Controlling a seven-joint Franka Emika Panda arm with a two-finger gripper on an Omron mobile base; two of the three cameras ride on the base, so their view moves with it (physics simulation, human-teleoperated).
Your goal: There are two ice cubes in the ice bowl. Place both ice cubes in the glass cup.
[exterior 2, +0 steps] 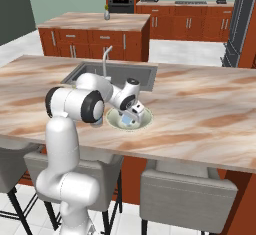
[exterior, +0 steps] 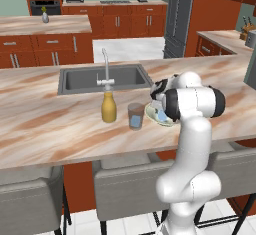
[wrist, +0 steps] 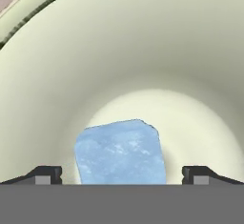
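The gripper [wrist: 122, 175] was seen lowered into the ice bowl [wrist: 143, 51], its jaws spread wide with one fingertip at each side of an ice cube [wrist: 120, 152]. The cube lay on the bowl's floor between the fingertips [wrist: 46, 174], with a clear gap on either side, so nothing was gripped. In the right base view the gripper [exterior 2: 131, 119] was set down over the ice bowl [exterior 2: 145, 120], and a pale-blue ice cube [exterior 2: 126, 122] was visible inside it. In the left base view the ice bowl [exterior: 151, 113] stood on the marble counter [exterior: 50, 124] just beside the glass cup [exterior: 135, 116], with a blue lump visible low in the cup. A yellow bottle [exterior: 108, 107] stood on the cup's other side, in front of the sink [exterior: 85, 79].
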